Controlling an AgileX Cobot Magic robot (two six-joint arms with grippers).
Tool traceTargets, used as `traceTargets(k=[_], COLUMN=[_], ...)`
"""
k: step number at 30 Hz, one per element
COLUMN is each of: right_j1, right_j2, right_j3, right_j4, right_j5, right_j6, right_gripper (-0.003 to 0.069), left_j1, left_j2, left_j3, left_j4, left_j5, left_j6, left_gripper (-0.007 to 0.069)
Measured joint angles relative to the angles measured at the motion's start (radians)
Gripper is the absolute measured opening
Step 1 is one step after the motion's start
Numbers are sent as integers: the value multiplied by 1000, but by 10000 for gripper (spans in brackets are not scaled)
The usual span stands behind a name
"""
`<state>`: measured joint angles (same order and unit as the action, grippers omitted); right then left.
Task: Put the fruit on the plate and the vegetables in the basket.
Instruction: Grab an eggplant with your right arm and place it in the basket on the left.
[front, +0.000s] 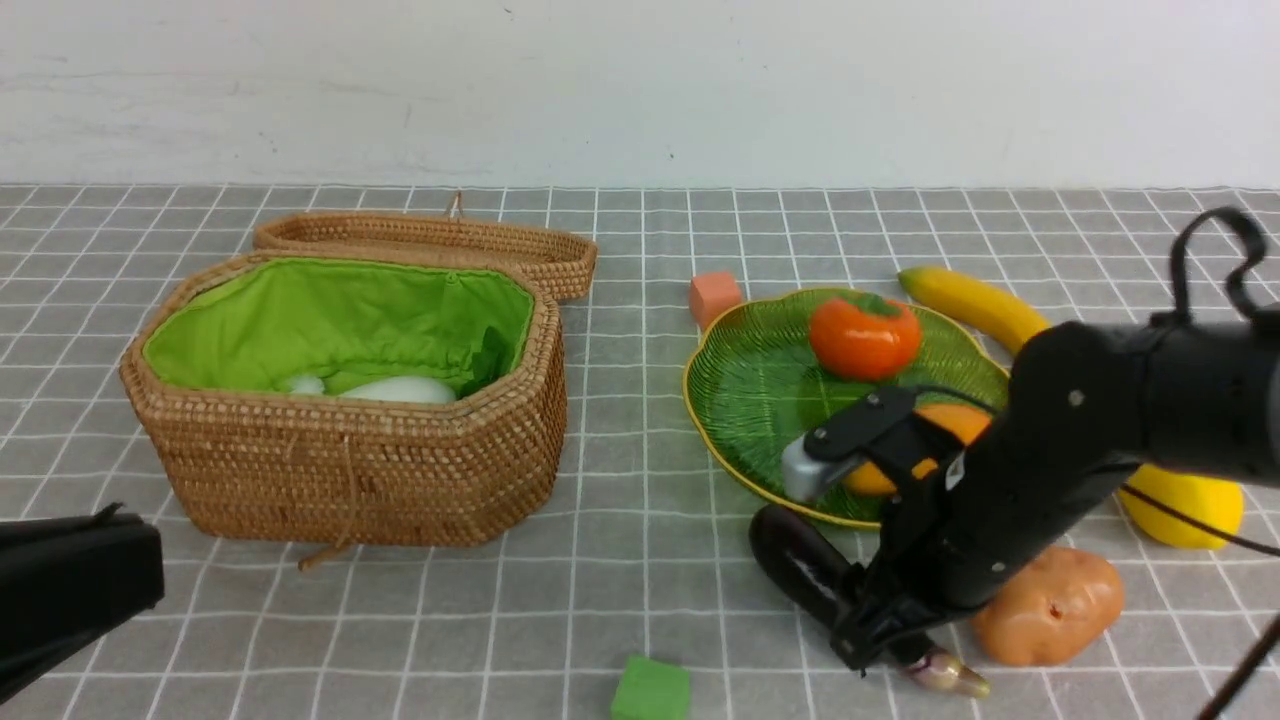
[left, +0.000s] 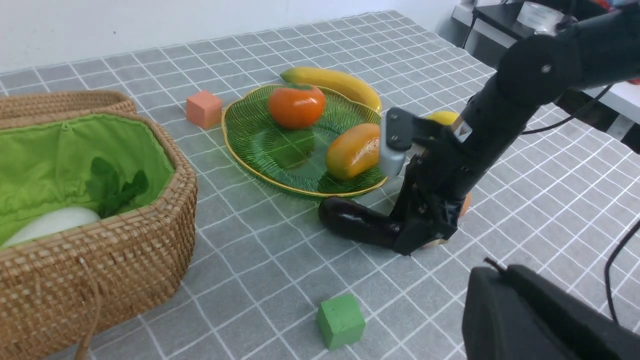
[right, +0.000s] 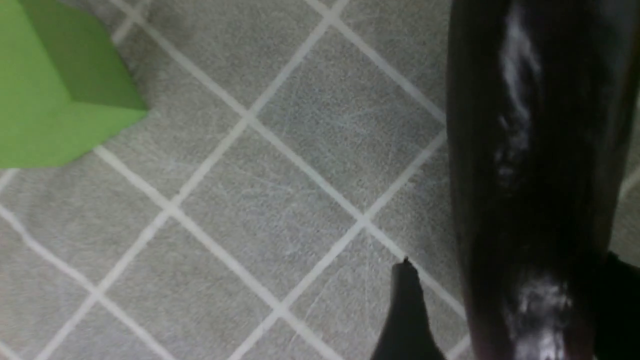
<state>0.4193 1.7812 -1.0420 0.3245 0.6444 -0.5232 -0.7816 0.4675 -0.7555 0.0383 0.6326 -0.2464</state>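
Radish (front: 400, 390) in basket (front: 350, 470); persimmon (front: 865, 335), mango (left: 352, 150) on plate (front: 750, 385)

A plain white wall (front: 640, 90) with faint marks stands behind the worktop (front: 640, 600), which has a grey cloth with thin white grid lines. The light is soft and even. Beside the worktop stands some dark furniture (left: 500, 17).

3 views share eggplant (front: 797, 562); right wrist closest, looking down.
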Motion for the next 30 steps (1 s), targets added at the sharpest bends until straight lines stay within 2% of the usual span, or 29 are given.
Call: traceTargets(k=[3,6,7,12,16,22,24,25,26,30], right_j1=[0,0,0,6,82,168,196,198,212,245], right_j2=[24,34,35,26,-68,-136,-112,-108,-67,100], right_j3=[0,-3,-3,-8,-74,-290,-451,-451,-563,-839], right_j4=[0,0,4,33,73,107,110,111,125,207], right_j5=[-8,-19,-19,25,136,187,165,165,132,63], right_j6=[-22,-48,-48,-50,-50,-50,-71,-74,-92,-152], right_gripper=[435,334,323,324,324,324,324,324,324,324], left_j1=[0,0,0,0,0,0,0,0,0,0], left_j2=[0,0,0,0,0,0,0,0,0,0], left_j3=[0,0,0,0,0,0,0,0,0,0], left_j4=[-1,-2,-2,5,8,38,141,152,265,484], left_j5=[-1,-1,-1,-1,32,75,107,110,136,171], left_j6=[0,0,0,0,0,-10,-93,-93,-204,-453], left_gripper=[-13,-13,-13,-13,-13,-13,-13,-13,-11,-8])
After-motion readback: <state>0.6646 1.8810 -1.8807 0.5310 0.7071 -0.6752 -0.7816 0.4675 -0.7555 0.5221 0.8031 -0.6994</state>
